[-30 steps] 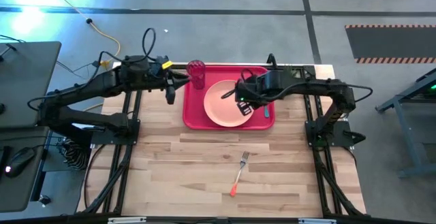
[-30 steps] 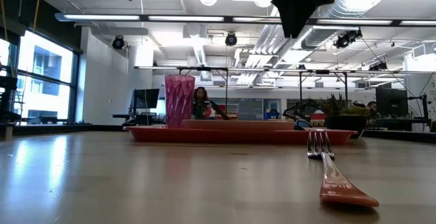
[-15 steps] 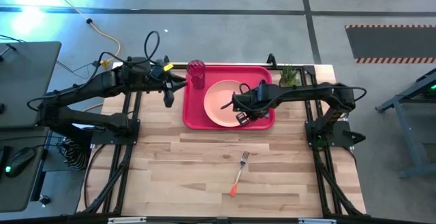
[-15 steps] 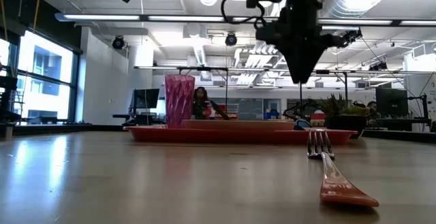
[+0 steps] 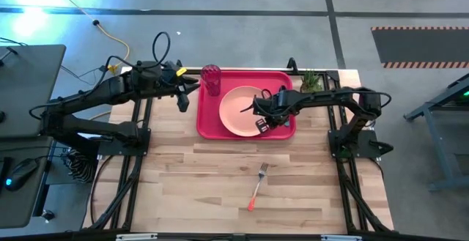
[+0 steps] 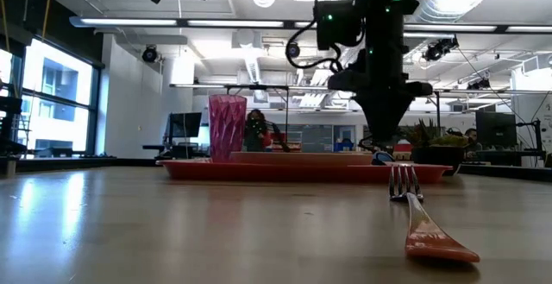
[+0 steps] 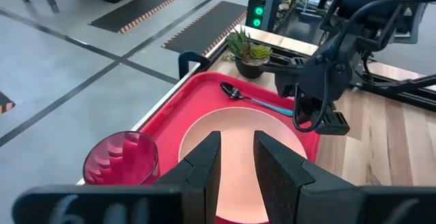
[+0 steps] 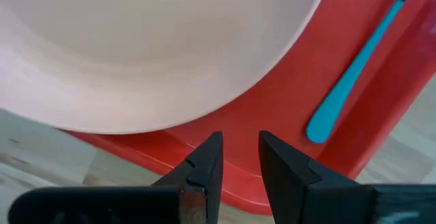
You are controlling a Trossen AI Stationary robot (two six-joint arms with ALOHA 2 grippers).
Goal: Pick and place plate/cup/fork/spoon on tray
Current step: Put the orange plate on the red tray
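The red tray [image 5: 209, 127] lies at the table's far middle. On it stand the salmon-pink plate [image 5: 238, 109] and, at its far left corner, the ribbed pink cup [image 5: 211, 80]. The spoon with the light-blue handle [image 7: 255, 101] lies on the tray to the right of the plate [image 8: 157, 40]. The fork [image 5: 256, 184] lies on the bare wood near the table's middle, its orange-red handle toward the near edge. My right gripper [image 5: 261, 126] is partly open and empty, low over the tray's near right part. My left gripper [image 5: 189, 87] is partly open and empty, raised just left of the cup.
A small green potted plant [image 5: 311, 81] stands on the table to the right of the tray's far right corner. Bare wood lies between the tray's near rim [image 8: 225, 183] and the fork [image 6: 418, 215]. The arms' frames run along both table sides.
My right gripper has moved over the tray toward the table's near edge and come down, from above the plate's right side to low over the tray's near right part. The tableware has stayed in place.
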